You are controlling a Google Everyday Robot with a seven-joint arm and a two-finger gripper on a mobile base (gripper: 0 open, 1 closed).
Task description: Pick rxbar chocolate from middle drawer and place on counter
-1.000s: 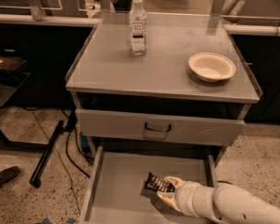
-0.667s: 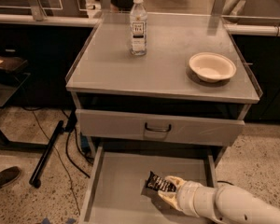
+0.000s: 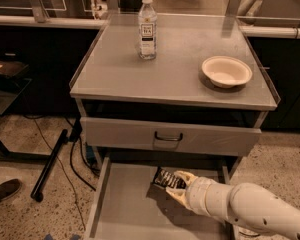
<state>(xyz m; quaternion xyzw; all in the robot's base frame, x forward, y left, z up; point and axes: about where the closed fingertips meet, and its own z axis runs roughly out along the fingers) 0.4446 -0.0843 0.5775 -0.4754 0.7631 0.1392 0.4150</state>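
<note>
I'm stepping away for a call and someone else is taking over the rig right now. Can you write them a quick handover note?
The gripper is down inside the open middle drawer, at the right end of the rxbar chocolate. The bar is grasped.
The rxbar chocolate is lifted off the drawer floor, not on the counter.
The counter holds a bottle at the back and a bowl on the right.
Done: drawer open, arm reached to the bar.
Left: lift the bar out, set it on the counter.
</note>
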